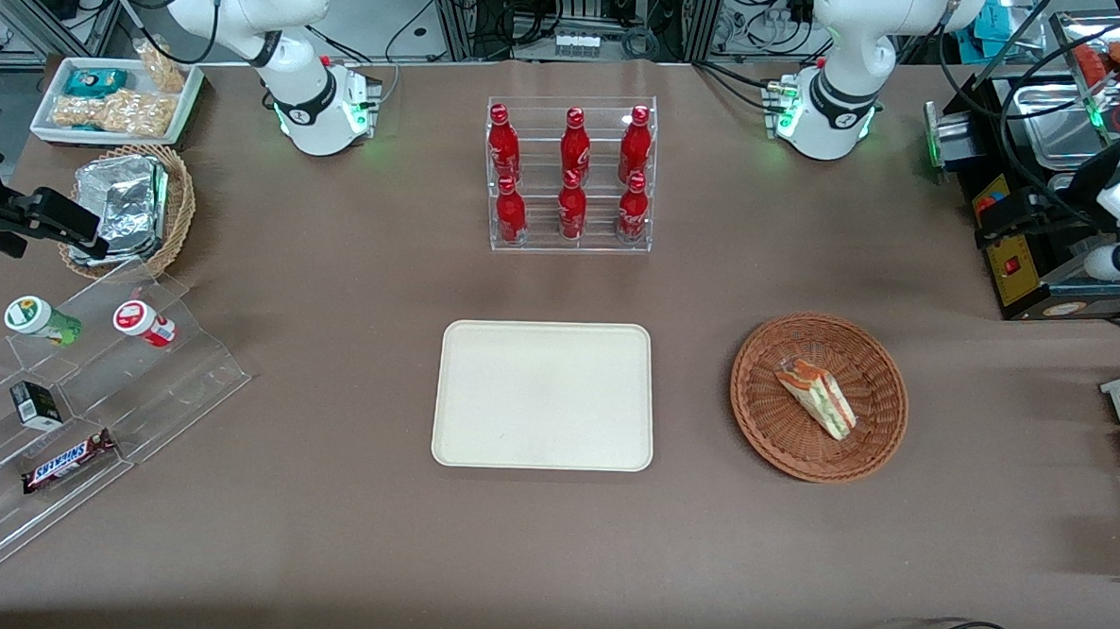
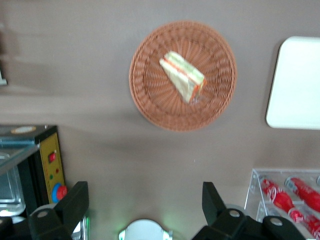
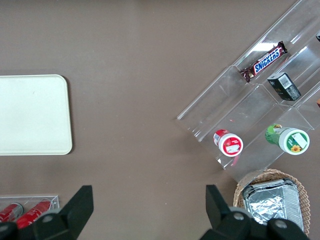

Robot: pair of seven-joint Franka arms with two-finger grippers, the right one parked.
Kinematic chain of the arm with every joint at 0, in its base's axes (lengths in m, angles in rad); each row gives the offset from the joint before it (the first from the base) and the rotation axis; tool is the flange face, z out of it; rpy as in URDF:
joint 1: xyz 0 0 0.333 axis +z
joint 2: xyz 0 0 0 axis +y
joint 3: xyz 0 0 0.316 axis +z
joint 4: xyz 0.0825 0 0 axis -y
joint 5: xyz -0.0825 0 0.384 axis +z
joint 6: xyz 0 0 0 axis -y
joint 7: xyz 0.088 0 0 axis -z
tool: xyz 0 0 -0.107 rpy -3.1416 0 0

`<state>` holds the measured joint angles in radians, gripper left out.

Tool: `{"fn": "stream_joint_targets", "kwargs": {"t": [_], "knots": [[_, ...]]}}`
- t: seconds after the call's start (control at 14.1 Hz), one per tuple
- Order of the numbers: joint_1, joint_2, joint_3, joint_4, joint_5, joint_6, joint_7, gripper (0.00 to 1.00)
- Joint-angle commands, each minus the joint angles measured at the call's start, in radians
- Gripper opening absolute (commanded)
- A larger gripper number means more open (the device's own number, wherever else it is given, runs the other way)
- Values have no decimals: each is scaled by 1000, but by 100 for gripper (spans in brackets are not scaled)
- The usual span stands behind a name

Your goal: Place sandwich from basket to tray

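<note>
The sandwich [image 1: 816,398] is lying in the basket [image 1: 874,366], a little off the middle. It is a small wedge in clear wrap, with white bread and green, red and orange layers. The basket is sitting on the brown table [image 1: 324,531], toward the working arm's end. Nothing else is lying in it.

The tray [image 1: 544,394] is sitting flat beside the basket, in the middle of the table, and is holding nothing. The tray and the basket are not touching.

The gripper [image 2: 145,205] is hanging high above the table, away from the basket, farther from the front camera than it. Its two fingers [image 2: 75,202] are spread wide apart and are gripping nothing.

A clear rack [image 1: 571,178] is standing farther from the front camera than the tray. Six red bottles [image 1: 575,145] are standing in it, in two rows.

Toward the parked arm's end, a tan basket [image 1: 179,203] is holding foil packets [image 1: 122,203]. Near it, a clear stepped stand [image 1: 180,364] is holding two small tubs [image 1: 144,323] and a Snickers bar [image 1: 69,460]. A white tray of snacks [image 1: 116,97] is sitting at the table's corner.
</note>
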<state>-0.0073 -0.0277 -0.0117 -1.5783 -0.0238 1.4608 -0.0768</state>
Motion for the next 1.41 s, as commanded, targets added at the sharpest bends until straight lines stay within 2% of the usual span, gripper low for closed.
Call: {"fn": "stream_joint_targets", "kwargs": {"t": [0.0, 0.57, 0.78, 0.99, 1.13, 1.34], "knots": [[-5, 23, 4, 20, 16, 36, -9, 100], [-10, 22, 1, -14, 22, 24, -9, 100], [-23, 25, -4, -95, 25, 50, -17, 100], [-51, 23, -5, -311, 24, 289, -34, 100], [-80, 28, -5, -444, 25, 480, -105, 100], [-128, 84, -5, -558, 25, 695, -381, 100]]}}
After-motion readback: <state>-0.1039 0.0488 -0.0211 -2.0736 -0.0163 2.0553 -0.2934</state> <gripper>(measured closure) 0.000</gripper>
